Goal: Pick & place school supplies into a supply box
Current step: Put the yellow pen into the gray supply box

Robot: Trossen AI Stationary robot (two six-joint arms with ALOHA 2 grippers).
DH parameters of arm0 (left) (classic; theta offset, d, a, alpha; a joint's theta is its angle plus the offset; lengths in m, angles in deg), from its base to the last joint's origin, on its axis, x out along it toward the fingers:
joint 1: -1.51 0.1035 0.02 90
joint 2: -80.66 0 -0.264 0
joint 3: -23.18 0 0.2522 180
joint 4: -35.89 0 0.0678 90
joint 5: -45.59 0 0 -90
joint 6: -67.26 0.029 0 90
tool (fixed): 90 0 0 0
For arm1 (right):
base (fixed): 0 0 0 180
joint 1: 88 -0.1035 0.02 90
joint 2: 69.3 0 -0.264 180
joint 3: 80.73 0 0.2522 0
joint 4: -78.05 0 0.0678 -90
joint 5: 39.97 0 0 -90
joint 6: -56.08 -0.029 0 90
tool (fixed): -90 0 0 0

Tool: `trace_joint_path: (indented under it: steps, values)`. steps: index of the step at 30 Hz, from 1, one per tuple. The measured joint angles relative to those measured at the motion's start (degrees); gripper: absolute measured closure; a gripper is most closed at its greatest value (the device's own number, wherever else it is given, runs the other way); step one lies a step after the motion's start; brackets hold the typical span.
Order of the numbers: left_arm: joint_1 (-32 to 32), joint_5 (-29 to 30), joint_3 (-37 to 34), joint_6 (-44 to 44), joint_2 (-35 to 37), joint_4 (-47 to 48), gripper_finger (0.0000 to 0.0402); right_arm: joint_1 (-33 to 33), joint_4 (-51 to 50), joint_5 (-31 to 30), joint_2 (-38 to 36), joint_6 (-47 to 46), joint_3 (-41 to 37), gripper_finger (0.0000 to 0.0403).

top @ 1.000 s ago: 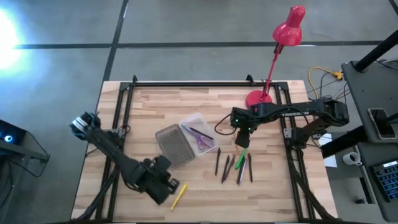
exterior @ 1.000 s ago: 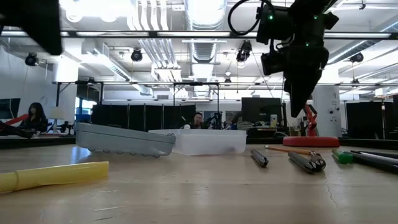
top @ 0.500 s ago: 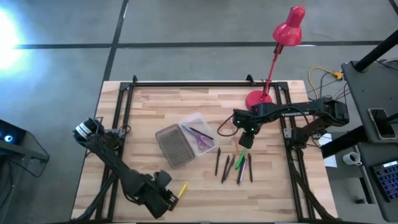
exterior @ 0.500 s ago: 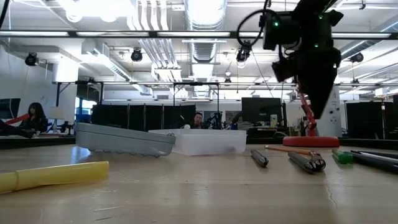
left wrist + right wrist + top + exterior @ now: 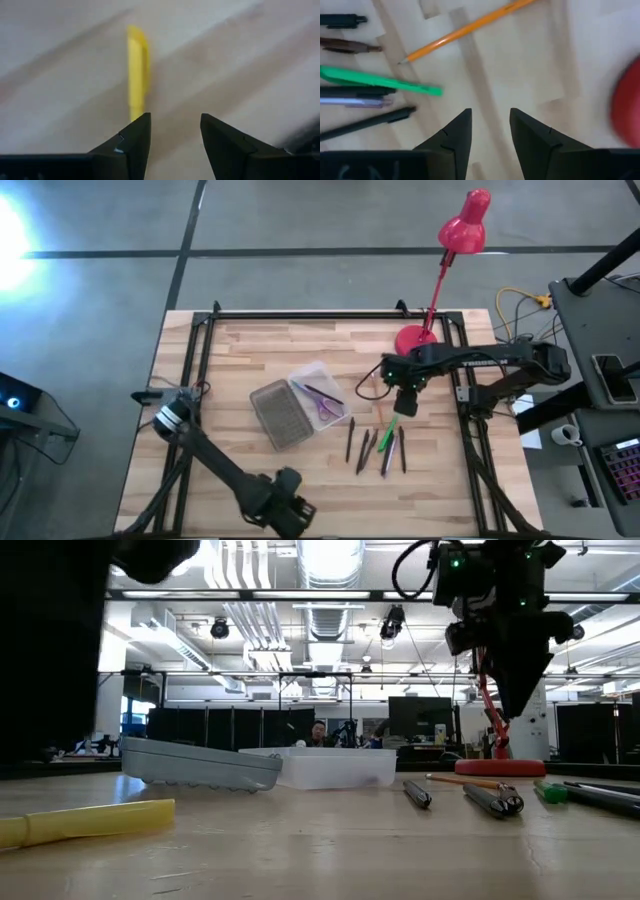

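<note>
On the left side of the table [image 5: 230, 350] my left gripper [image 5: 290, 515] sits low at the near edge, fingers apart with nothing between them, and its wrist camera shows the yellow pen [image 5: 137, 75] lying just ahead of the fingertips and off toward 1 finger rather than centred. To do this pick well, I judge I need to shift sideways until the pen sits in the middle of the gap, with the fingers straddling its width, then come straight down and close on its middle so it does not pivot or roll away. The pen is a short, stubby yellow stick lying flat on the wood, well apart from everything else. Moving right, the clear box [image 5: 318, 393] lies open near the table's middle with its ribbed grey lid [image 5: 279, 413] folded out beside it, and the purple scissors [image 5: 325, 401] are already inside. Right of that, a loose row of dark pens [image 5: 358, 448] lies on the wood, with a green pen [image 5: 380, 81] and an orange pencil [image 5: 465, 30] nearby. My right gripper [image 5: 407, 399] hovers above that group, fingers apart and empty, close to the base of the red lamp [image 5: 414, 338].
</note>
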Motion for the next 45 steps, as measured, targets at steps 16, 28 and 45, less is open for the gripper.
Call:
trace_joint_path:
  steps: [16,28,45]
  values:
    - [3.0,-7.7,8.9,-0.9,-9.3,7.0,0.0297,0.4,2.6,-3.4,-7.1,4.1,-0.1,0.0284]
    - [6.9,-10.8,7.1,4.0,-7.5,5.5,0.0401,0.4,2.5,-3.6,-9.5,2.6,-0.3,0.0297]
    - [7.3,-12.0,5.2,-1.1,-2.9,7.5,0.0325,0.5,3.0,-5.3,-9.6,1.9,-0.7,0.0305]
